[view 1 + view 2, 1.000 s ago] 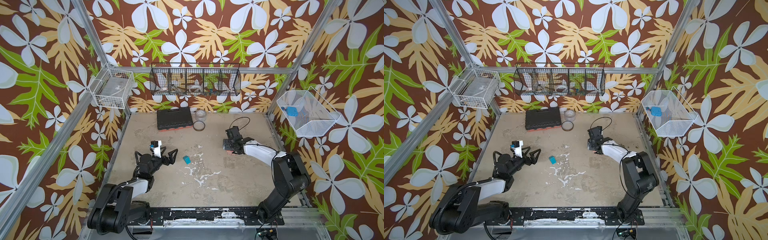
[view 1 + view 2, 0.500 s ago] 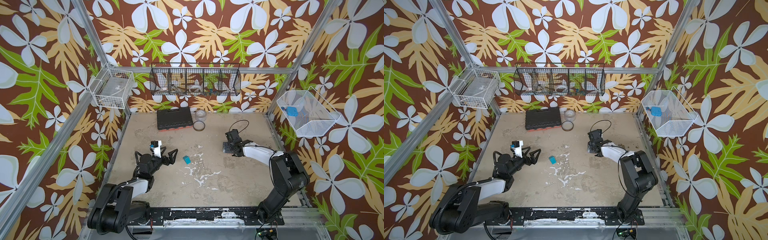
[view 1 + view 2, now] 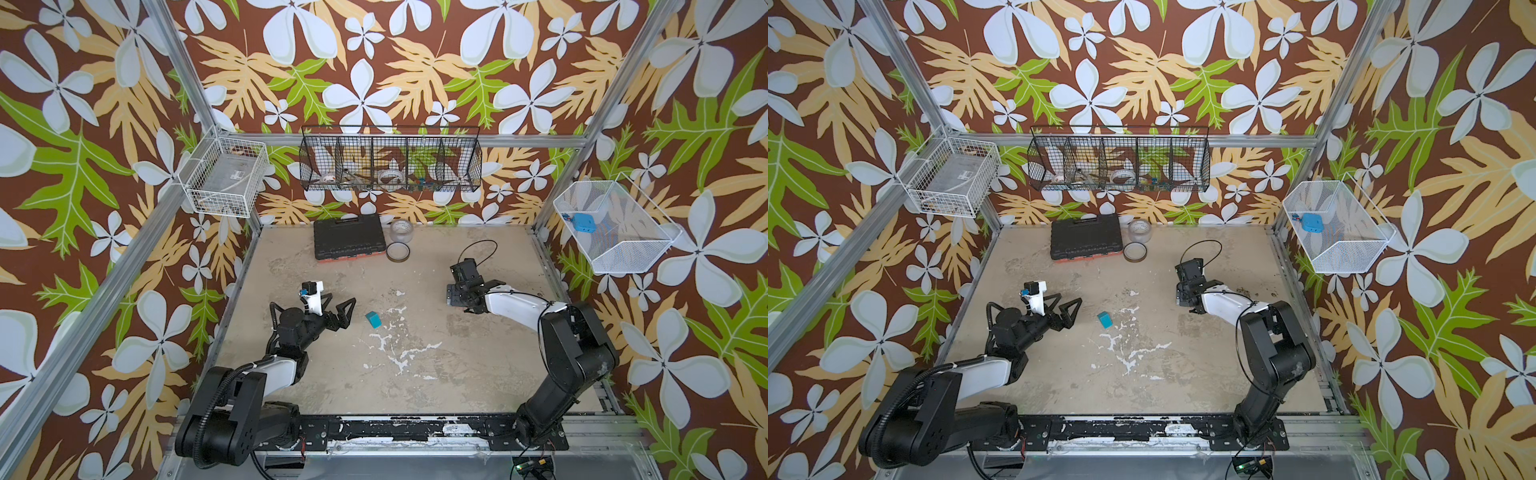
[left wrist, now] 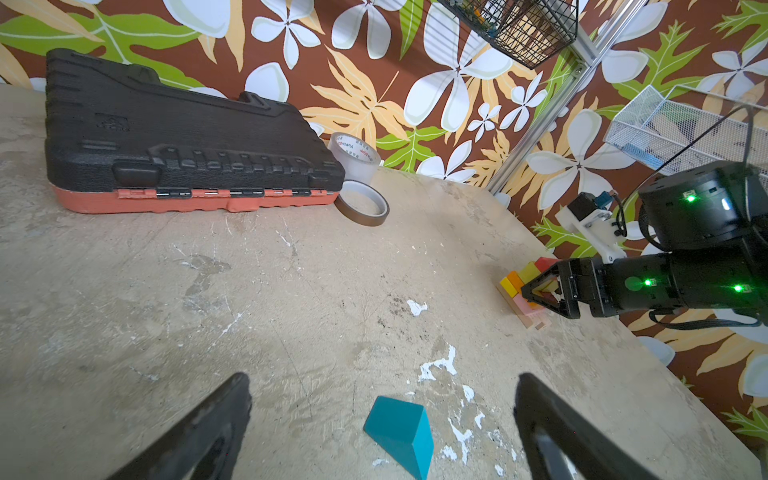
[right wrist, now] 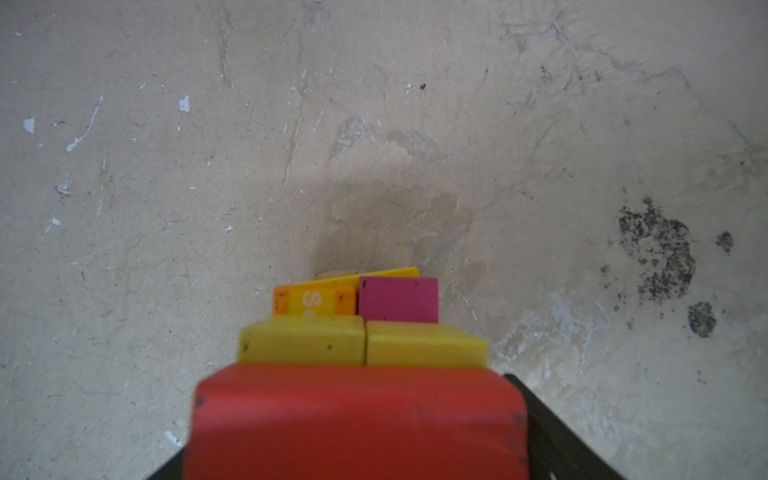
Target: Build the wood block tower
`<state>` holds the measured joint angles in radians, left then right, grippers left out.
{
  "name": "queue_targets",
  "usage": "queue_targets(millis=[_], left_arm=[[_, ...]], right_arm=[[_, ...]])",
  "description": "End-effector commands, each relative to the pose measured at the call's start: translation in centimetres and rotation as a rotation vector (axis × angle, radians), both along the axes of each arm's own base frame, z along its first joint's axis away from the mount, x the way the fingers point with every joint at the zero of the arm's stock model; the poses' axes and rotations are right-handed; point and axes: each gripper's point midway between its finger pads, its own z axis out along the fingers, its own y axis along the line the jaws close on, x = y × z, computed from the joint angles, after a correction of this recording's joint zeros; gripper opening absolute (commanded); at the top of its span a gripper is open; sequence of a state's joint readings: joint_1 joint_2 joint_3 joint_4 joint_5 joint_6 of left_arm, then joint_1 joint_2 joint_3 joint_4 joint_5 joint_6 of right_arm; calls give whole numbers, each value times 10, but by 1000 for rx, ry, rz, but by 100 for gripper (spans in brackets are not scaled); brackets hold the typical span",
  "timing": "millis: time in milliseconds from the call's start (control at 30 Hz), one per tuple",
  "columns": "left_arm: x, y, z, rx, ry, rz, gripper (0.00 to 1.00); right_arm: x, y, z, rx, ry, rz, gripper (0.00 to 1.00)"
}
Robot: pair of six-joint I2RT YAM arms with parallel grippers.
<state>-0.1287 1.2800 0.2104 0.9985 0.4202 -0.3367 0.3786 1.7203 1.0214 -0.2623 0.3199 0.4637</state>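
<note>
Worn beige table (image 3: pixel 415 374): the wood block tower (image 4: pixel 519 286) stands centre-right in both top views, with the right gripper (image 4: pixel 540 291) straddling its red block (image 5: pixel 357 415); I cannot tell if it is clamped. Spread wide, the left gripper (image 4: pixel 382 378) should next take the teal wedge (image 4: pixel 399 428).

Both top views hang high above the near edge of the table (image 3: pixel 415 365), looking steeply down from far off, and share almost the whole scene (side by side, nearly equal). The left wrist camera rides low behind the left gripper (image 4: pixel 383 380), facing out between its fingers (image 4: pixel 199 436) across the table to the right gripper (image 4: pixel 536 291) well ahead. The right wrist camera looks straight down, very close above a blurred red block (image 5: pixel 357 415) at that gripper's fingers.
</note>
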Motion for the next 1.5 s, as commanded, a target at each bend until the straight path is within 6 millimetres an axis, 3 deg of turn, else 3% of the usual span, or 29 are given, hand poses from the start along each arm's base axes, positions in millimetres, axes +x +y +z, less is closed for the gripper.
queue_targets(millis=[0,567,733,867,1033,1167,1267,1467], left_arm=[[1,-1,5,1,-20,-9,100],[1,-1,5,0,-20,-11,100],[1,-1,6,0,-21,-10,100],[2,-1,5,-1,-18,-5,100],[3,4,6,-4,-17,23,100],[6,16,5,-3,-11,104,100],[4,24,6,-2,-18,148,100],[-4,36,12,-9,-53,217,100]], right_arm=[[0,-4,0,-25,-4,-7,85],[-2,-5,7,-21,-16,-4,86],[-8,0,33,3,-72,6,91],[-21,11,76,1,-169,12,95],[-46,58,132,101,-330,111,97],[-65,125,156,247,-412,321,100],[-68,166,146,293,-375,432,100],[-58,222,87,270,-223,502,98]])
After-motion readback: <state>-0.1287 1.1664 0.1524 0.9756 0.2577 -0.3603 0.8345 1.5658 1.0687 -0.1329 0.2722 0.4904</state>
